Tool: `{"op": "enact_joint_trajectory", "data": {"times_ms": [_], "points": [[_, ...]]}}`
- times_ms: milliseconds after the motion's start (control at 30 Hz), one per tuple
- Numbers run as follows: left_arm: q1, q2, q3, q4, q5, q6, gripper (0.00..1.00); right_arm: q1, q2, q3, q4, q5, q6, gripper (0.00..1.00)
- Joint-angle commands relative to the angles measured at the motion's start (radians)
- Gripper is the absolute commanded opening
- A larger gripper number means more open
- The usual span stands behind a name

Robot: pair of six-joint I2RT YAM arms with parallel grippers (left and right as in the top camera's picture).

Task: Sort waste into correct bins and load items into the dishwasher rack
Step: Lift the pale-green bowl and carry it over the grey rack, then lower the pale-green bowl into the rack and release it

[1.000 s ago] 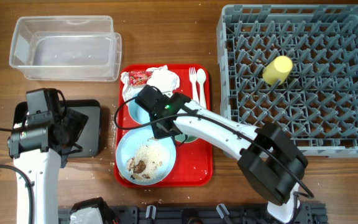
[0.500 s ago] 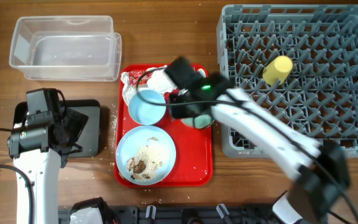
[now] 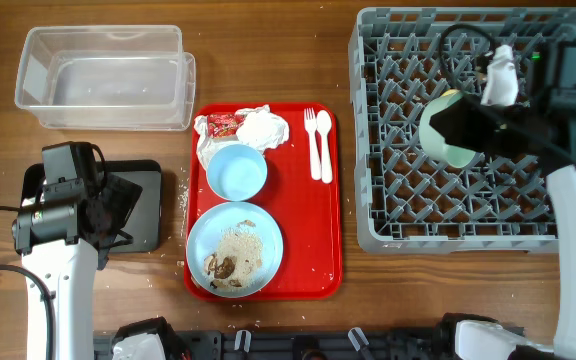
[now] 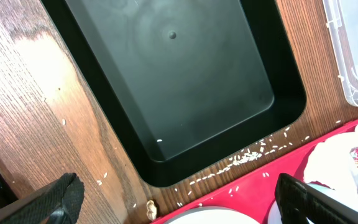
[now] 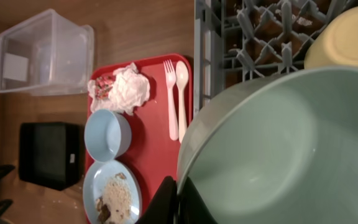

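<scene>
Gripping the mint green bowl (image 3: 451, 133) by its rim, the right claw (image 5: 180, 198) is closed on it over the dishwasher rack (image 3: 408, 222), toward the rack's back half. The bowl is tipped on edge with its hollow facing right. Cannot tell whether it touches the pegs. The small yellow cup (image 5: 347, 37) lies in the rack just beyond the bowl.

The left claw (image 4: 179, 186) is spread wide and empty, above the near edge of the black tray (image 4: 166, 81). Loose rice grains (image 4: 247, 155) lie on the table between that tray and the red serving tray (image 3: 313, 235). The clear plastic tub (image 3: 28, 95) sits behind the black tray, with nothing visible inside.

On the red serving tray:
- The large light blue plate (image 3: 258, 232) is at the front, carrying rice-like crumbs (image 3: 238, 245) and brown food bits (image 3: 223, 267).
- The small light blue bowl (image 3: 237, 170) is just behind the plate.
- The crumpled white napkin (image 3: 261, 127) and the red-and-white wrapper (image 3: 223, 125) are touching at the back left.
- The white fork (image 3: 311, 140) and spoon (image 3: 325, 140) lie side by side at the back right.
</scene>
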State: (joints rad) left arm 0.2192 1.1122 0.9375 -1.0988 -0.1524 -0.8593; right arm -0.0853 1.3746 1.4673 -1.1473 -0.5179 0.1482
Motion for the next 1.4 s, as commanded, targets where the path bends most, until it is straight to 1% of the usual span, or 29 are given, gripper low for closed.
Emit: {"op": "enact_joint_trajectory", "data": {"times_ms": [0,133,300,400,533,733,867,967,1000,1167,1233,1367], "points": [[0.002,-0.011,-0.002,0.002,-0.017,-0.013,1.0,-0.119,0.065,-0.035,-0.019,-0.38,-0.232,0.04],[0.002,-0.011,-0.002,0.002,-0.017,-0.013,1.0,-0.154,0.156,-0.087,-0.024,-0.575,-0.315,0.04],[0.002,-0.011,-0.002,0.002,-0.017,-0.013,1.0,-0.156,0.285,-0.151,-0.02,-0.662,-0.351,0.04],[0.002,-0.011,-0.002,0.002,-0.017,-0.013,1.0,-0.162,0.333,-0.153,-0.024,-0.662,-0.351,0.04],[0.002,-0.011,-0.002,0.002,-0.017,-0.013,1.0,-0.184,0.336,-0.153,-0.03,-0.655,-0.346,0.04],[0.002,-0.011,-0.002,0.002,-0.017,-0.013,1.0,-0.207,0.336,-0.153,-0.078,-0.578,-0.333,0.04],[0.002,-0.011,-0.002,0.002,-0.017,-0.013,1.0,-0.207,0.337,-0.153,-0.058,-0.607,-0.338,0.04],[0.002,-0.011,-0.002,0.002,-0.017,-0.013,1.0,-0.207,0.337,-0.153,-0.033,-0.7,-0.349,0.04],[0.002,-0.011,-0.002,0.002,-0.017,-0.013,1.0,-0.207,0.337,-0.153,-0.026,-0.703,-0.348,0.04],[0.002,-0.011,-0.002,0.002,-0.017,-0.013,1.0,-0.207,0.341,-0.153,-0.009,-0.677,-0.344,0.04],[0.002,-0.011,-0.002,0.002,-0.017,-0.013,1.0,-0.207,0.358,-0.153,0.006,-0.628,-0.311,0.04],[0.002,-0.011,-0.002,0.002,-0.017,-0.013,1.0,-0.207,0.403,-0.153,0.002,-0.619,-0.302,0.04]]}}
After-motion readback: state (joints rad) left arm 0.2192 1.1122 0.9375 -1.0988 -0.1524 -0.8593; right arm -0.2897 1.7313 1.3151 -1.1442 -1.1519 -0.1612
